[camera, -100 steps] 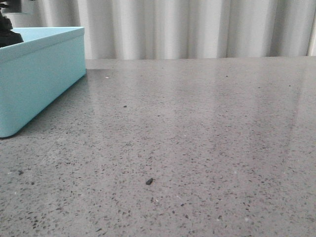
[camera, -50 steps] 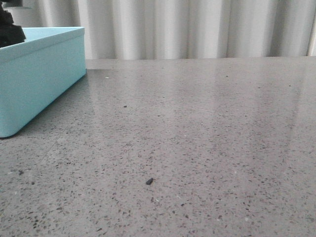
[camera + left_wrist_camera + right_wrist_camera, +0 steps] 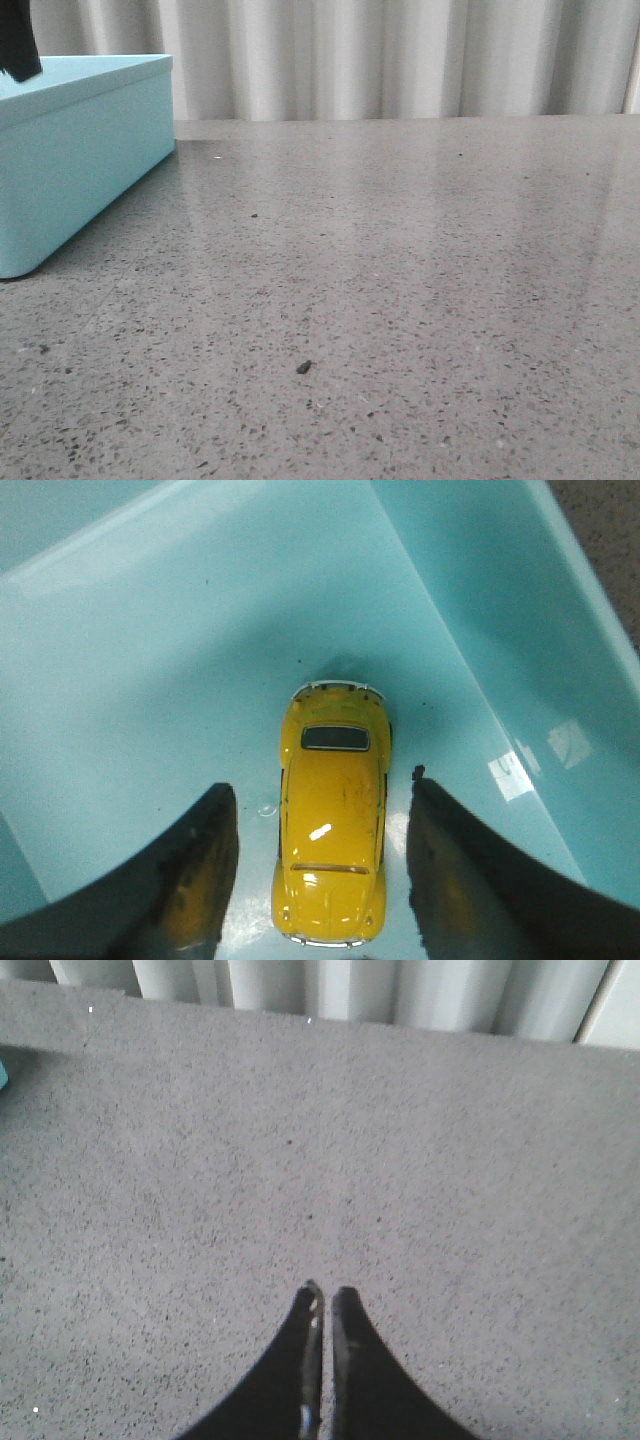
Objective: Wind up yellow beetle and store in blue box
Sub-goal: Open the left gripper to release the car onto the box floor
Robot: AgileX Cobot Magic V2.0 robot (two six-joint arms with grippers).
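Beetle status: the yellow beetle [image 3: 330,825] sat on the floor of the blue box [image 3: 150,660], below the spread fingers of the left gripper [image 3: 317,875], neither touching it. Right gripper [image 3: 323,1305] was pinched closed over the bare table [image 3: 450,1160]. We judged the car light, rigid and glossy-slick; best gripped across its flanks.

Front camera sat low, near table [image 3: 400,300] surface, faced forward toward curtain [image 3: 400,55]; blue box [image 3: 80,150] at far left edge. Left wrist camera looked straight down into blue box [image 3: 150,660], close above yellow beetle [image 3: 332,820]. Right wrist camera looked obliquely forward over table [image 3: 400,1180] toward curtain [image 3: 350,990]. Front and right wrist views shared tabletop and curtain; front and left wrist shared box.
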